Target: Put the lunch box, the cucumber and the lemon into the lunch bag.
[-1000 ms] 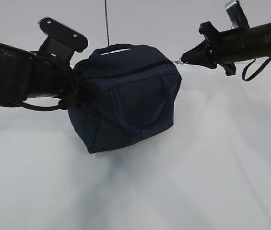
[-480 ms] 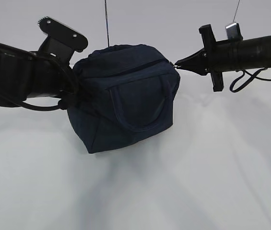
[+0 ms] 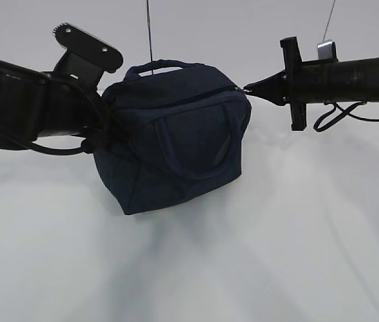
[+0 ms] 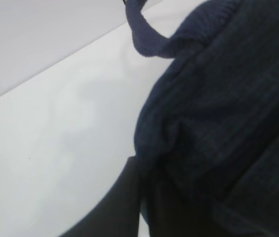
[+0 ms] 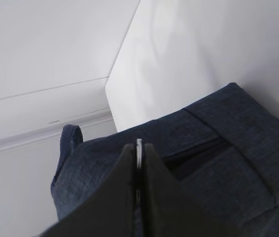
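The dark navy lunch bag [image 3: 176, 137] stands tilted on the white table, its zipper line running along the top, one loop handle on its front and one [image 3: 157, 66] on top. My left gripper [image 3: 102, 131] is shut on the bag's left end fabric [image 4: 193, 163]. My right gripper [image 3: 246, 88] is shut on the zipper's metal ring pull [image 5: 139, 148] at the bag's right top corner. The bag fills the lower part of the right wrist view [image 5: 203, 163]. The lunch box, cucumber and lemon are out of view.
The white table [image 3: 296, 228] spreads in front of and beside the bag. A pale wall [image 3: 229, 27] rises behind, and thin cables hang down there. The table's far edge meets the wall in the left wrist view [image 4: 55, 74].
My right gripper has turned about its axis and shifted slightly, still on the ring pull. The bag's top handle dropped, then stood up again. The left arm has not moved.
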